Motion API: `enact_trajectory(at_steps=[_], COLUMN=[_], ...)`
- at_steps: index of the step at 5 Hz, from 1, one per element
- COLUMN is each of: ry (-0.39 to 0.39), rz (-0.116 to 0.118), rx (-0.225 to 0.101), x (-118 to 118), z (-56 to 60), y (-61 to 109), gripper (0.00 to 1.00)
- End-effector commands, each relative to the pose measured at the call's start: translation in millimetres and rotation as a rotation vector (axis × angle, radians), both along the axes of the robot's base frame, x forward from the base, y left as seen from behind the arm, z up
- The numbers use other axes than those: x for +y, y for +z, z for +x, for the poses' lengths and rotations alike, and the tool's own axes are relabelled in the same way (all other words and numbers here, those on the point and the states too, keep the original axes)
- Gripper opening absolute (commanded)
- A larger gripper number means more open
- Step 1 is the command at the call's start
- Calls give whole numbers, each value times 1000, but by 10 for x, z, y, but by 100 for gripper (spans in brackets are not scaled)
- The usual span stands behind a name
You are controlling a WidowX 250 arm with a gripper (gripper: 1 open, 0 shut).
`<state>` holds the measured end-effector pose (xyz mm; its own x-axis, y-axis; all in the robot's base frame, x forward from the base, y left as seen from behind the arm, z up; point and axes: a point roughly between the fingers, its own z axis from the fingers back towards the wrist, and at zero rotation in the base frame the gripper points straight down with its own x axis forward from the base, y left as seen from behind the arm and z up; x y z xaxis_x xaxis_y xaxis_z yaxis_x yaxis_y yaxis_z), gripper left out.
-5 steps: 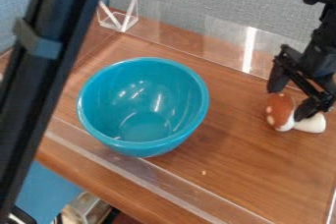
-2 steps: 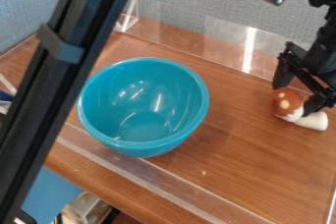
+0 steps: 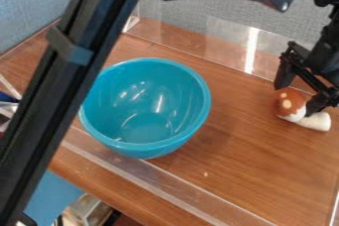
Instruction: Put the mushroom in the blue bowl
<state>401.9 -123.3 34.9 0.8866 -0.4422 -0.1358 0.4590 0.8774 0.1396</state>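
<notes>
Two black fingers of my gripper (image 3: 303,77) stand spread wide and point down over the mushroom (image 3: 300,109), holding nothing. The mushroom lies tipped on its side on the wooden table (image 3: 225,151) near the right edge, reddish-brown cap toward me, cream stem pointing away to the right. The blue bowl (image 3: 145,107) sits upright and well apart to the left, with nothing inside it.
</notes>
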Motion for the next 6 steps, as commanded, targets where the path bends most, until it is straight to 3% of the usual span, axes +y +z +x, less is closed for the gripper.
enact_trajectory(at_steps=[1, 2, 3, 5, 6], ry=[67, 124, 159, 115, 100], rz=[-2, 6, 19, 41, 26], rx=[-46, -44, -37, -20, -38], x=[164, 161, 136, 169, 142], z=[138, 189, 194, 171, 155], y=[224, 269, 302, 278, 384], gripper=[100, 0, 0, 0, 0])
